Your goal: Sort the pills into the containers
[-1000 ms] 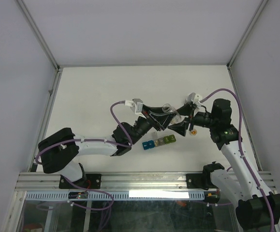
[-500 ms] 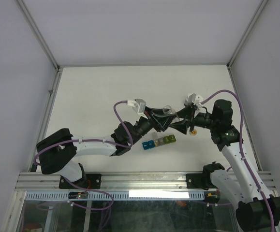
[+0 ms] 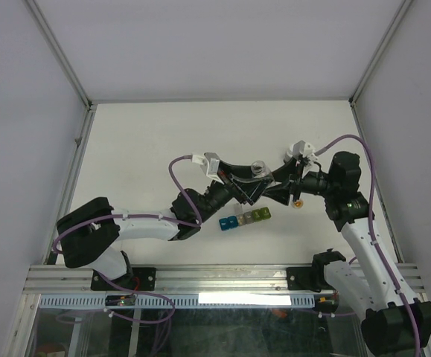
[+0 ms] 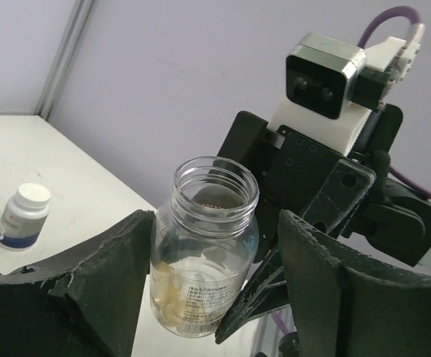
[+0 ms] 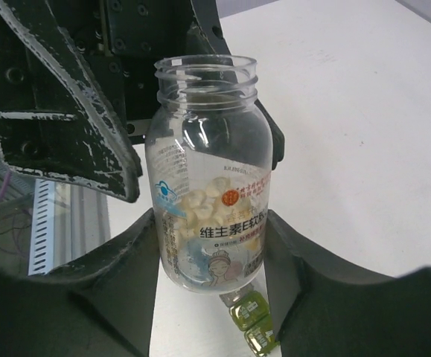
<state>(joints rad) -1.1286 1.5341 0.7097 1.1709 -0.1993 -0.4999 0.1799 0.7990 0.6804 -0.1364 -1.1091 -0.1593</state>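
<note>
Right wrist view: the right pincer clamps the open pill bottle; the left pincer stands apart around it. Keep it upright, then tip over the containers on the tabletop below.

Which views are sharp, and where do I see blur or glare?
Top external: even light, sharp, faint shadows on the table. Left wrist: clear bottle sharp, white bottle behind slightly soft. Right wrist: small glints on the glass, label readable.
</note>
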